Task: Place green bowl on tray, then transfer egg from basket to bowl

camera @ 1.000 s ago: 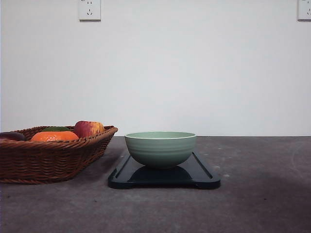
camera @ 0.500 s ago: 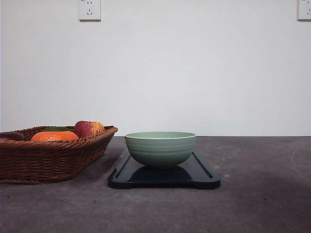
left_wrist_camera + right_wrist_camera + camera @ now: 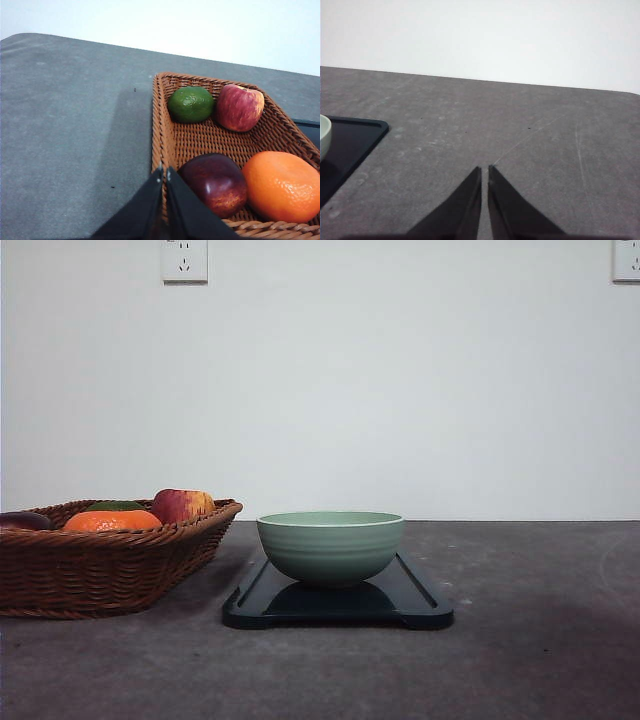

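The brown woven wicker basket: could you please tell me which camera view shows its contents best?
The left wrist view: it looks down into the brown woven wicker basket, showing four fruits. The front view shows its side, fruit tops peeking over.

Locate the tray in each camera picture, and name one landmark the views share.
Front view: tray sits low at centre, under the green bowl.
Left wrist view: a dark sliver at the right edge, behind the basket.
Right wrist view: its corner at the left edge.
Shared landmark: the grey tabletop.

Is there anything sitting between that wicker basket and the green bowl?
No. In the front view, only bare table lies between the basket and the green bowl.
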